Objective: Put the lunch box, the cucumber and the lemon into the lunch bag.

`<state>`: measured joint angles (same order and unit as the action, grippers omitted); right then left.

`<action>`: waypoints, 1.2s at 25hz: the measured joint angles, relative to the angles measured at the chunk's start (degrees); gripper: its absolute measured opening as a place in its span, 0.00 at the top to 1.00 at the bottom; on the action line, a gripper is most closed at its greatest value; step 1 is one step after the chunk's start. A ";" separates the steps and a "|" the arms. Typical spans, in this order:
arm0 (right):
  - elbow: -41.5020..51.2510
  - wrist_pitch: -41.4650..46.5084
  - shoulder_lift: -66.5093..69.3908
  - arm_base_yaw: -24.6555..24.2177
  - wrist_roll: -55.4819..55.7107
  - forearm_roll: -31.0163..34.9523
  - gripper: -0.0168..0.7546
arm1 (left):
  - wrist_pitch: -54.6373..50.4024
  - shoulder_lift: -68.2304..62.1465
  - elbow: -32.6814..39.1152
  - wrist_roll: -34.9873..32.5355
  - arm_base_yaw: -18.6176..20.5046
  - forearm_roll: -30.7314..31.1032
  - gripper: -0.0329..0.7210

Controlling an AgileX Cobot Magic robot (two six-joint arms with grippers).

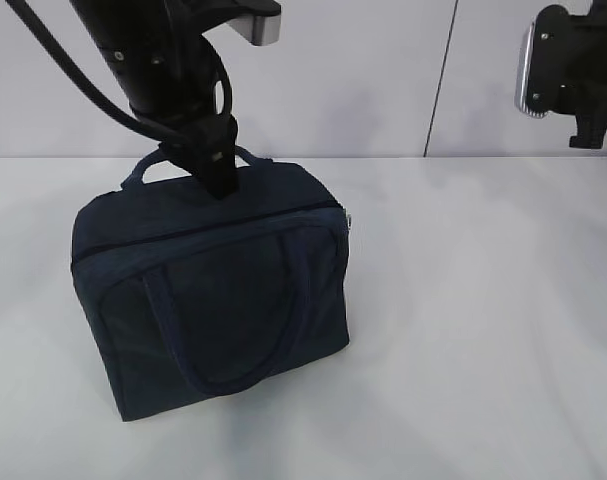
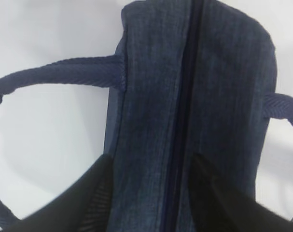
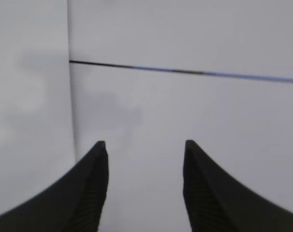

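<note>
The dark navy lunch bag (image 1: 213,300) stands on the white table with its top zipper (image 2: 185,96) closed. My left gripper (image 1: 219,182) comes down onto the bag's top near the rear handle. In the left wrist view its jaws (image 2: 152,157) grip the bag's top fabric, one finger at the bag's edge, the other past the zipper line. My right gripper (image 1: 586,138) hangs high at the upper right, away from the bag; in the right wrist view it (image 3: 145,143) is open and empty. Lunch box, cucumber and lemon are out of view.
A small metal zipper pull (image 1: 349,220) shows at the bag's right end. One handle (image 1: 223,330) lies flat against the front panel, the other loops behind (image 2: 54,77). The white table (image 1: 483,330) stretches right of the bag, with a pale wall behind.
</note>
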<state>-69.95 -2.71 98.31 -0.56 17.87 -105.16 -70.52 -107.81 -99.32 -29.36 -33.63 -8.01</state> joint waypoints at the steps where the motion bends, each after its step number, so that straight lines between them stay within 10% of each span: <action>1: 0.86 0.84 0.00 0.00 3.59 0.00 0.51 | 0.00 0.00 0.00 0.00 0.00 -0.10 0.48; 11: 8.30 5.00 -0.38 0.84 23.96 0.69 0.51 | 0.00 0.00 0.00 0.18 0.00 -3.18 0.48; 15: 8.86 9.62 -1.23 1.33 36.76 10.73 0.51 | 0.00 0.00 0.00 0.46 0.00 -4.81 0.48; 25: 20.16 11.81 -3.20 7.90 18.77 9.22 0.51 | 0.00 0.00 0.00 2.07 0.00 -5.52 0.51; 30: 20.86 16.82 -3.62 8.01 17.93 22.80 0.51 | 0.00 0.00 0.00 2.18 0.00 -6.73 0.51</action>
<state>-49.09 14.11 94.69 7.45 35.80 -82.36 -70.52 -107.81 -99.32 -27.17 -33.63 -14.74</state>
